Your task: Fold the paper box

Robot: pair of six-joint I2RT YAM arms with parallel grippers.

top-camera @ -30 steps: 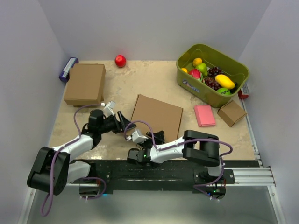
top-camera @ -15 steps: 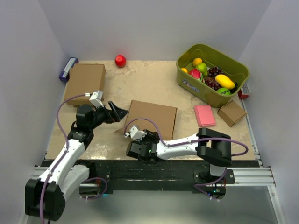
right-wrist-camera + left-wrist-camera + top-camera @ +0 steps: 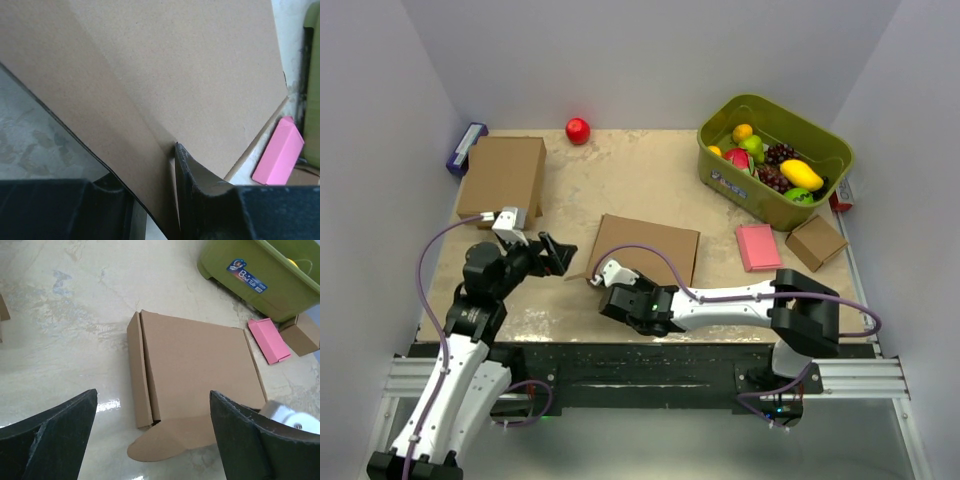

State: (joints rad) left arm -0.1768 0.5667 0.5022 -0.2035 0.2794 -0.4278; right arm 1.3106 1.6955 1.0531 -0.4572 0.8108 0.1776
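The paper box (image 3: 650, 245) lies flat and closed at the table's middle, plain brown, with a rounded flap (image 3: 160, 440) sticking out at its near left corner. In the left wrist view the paper box (image 3: 200, 360) shows whole, a narrow side panel folded along its left edge. My left gripper (image 3: 560, 258) hovers to the box's left, open and holding nothing, its jaws wide apart (image 3: 153, 391). My right gripper (image 3: 620, 292) sits at the box's near edge. In its wrist view the cardboard (image 3: 175, 60) passes between the two fingers, and the gripper (image 3: 135, 165) is shut on it.
A closed brown box (image 3: 503, 178) lies at the far left beside a blue and white item (image 3: 466, 148). A red ball (image 3: 578, 130) sits at the back. A green bin (image 3: 775, 160) of fruit, a pink block (image 3: 757, 247) and a small brown box (image 3: 816, 242) stand right.
My left gripper let go, opened wide and drew back to the left. The box's top panel came down flat. My right gripper closed on the near cardboard edge and hardly moved.
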